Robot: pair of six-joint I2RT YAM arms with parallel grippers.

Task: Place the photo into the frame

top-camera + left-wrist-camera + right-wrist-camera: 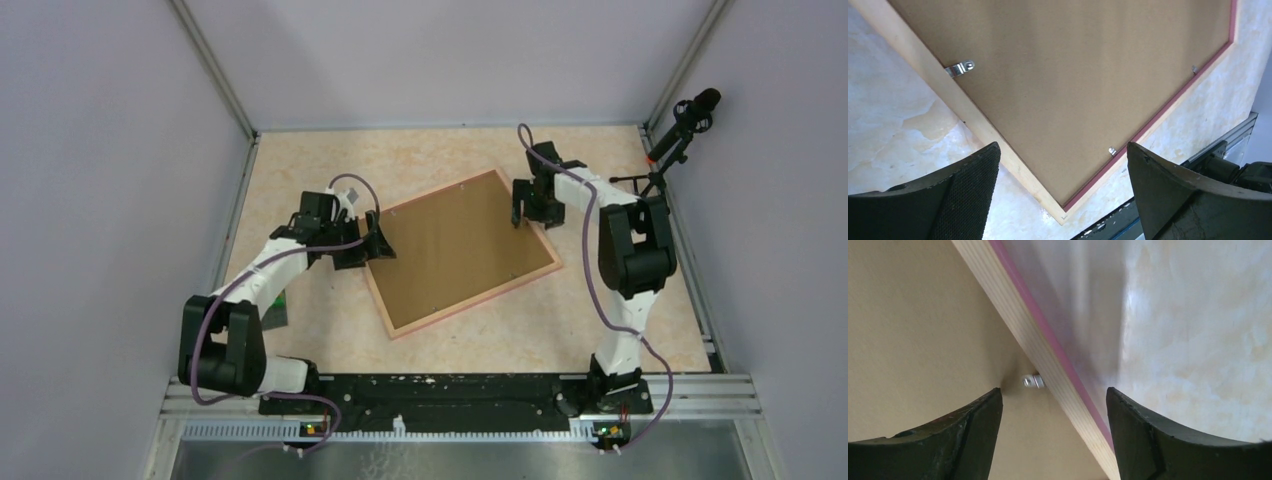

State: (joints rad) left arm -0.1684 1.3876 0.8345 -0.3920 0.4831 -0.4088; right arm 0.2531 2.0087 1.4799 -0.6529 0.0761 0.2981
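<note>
The pinkish-tan frame [478,300] lies face down and skewed in the middle of the table, with the brown backing board [460,245] set in it. I cannot pick out the photo for certain. My left gripper [375,245] is open and empty at the frame's left edge. In the left wrist view the gripper [1063,150] hovers over the frame's near corner [978,122] and the board [1073,75]. My right gripper [520,215] is open at the frame's far right edge. In the right wrist view the gripper [1054,392] straddles the rim [1048,360], beside a small metal clip [1032,381].
Another metal clip [960,68] sits on the frame's left rail. A dark flat piece [278,312] peeks out beside the left arm; I cannot tell what it is. A black stand with a microphone-like head [680,125] is at the back right. Walls enclose the marbled table [330,170].
</note>
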